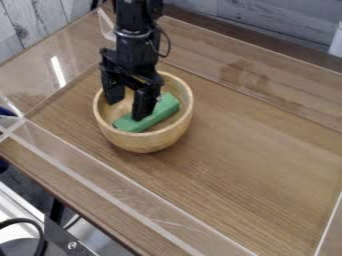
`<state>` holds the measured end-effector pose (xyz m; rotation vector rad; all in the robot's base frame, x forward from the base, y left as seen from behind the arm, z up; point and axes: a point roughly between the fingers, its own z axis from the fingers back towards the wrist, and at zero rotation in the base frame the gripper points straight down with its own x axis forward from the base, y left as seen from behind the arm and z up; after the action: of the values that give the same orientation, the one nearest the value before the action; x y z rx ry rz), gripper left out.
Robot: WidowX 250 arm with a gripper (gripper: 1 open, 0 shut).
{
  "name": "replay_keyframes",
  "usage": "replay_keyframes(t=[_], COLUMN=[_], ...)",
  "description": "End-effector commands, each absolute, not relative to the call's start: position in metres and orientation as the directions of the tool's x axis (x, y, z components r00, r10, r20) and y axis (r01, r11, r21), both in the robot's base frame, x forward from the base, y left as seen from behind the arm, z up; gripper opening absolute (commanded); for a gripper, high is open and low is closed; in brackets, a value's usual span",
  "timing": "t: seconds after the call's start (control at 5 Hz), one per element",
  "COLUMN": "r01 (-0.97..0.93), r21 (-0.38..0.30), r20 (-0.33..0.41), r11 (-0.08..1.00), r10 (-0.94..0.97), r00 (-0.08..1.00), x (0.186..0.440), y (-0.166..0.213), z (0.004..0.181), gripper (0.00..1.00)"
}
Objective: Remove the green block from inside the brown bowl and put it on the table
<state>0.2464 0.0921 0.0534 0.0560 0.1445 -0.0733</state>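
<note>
The brown bowl [150,141] stands on the table [241,160] at the left of the camera view. Inside it the green block [156,111] lies slanted, its right end resting higher against the bowl's wall. My gripper [130,100] points straight down into the bowl with its black jaws spread open. One finger [115,92] is at the bowl's left inner side and the other finger [144,101] is just over the block's middle. The block lies loose and is not gripped. The fingertips partly hide the bowl's floor.
Clear acrylic walls [80,150] run along the table's edges, the nearest one just in front of and left of the bowl. Bare wood-grain surface stretches to the right of the bowl and toward the front.
</note>
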Motion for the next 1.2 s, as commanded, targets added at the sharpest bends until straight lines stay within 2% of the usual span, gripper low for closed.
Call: replay_keyframes(t=[0.0, 0.6, 0.8, 1.0], r01=[0.072, 0.246, 0.230, 0.218], r21=[0.121, 0.076, 0.055, 0.048], r20=[-0.055, -0.076, -0.075, -0.064], r11=[0.990, 0.966, 0.972, 0.975], r10=[-0.065, -0.240, -0.226, -0.215], r00=[0.996, 0.968, 0.971, 0.975], x=[0.259, 0.261, 0.266, 0.263], y=[0.089, 0.080, 0.084, 0.084], z=[0.068, 0.087, 0.091, 0.082], gripper=[1.00, 1.00, 1.00, 1.00])
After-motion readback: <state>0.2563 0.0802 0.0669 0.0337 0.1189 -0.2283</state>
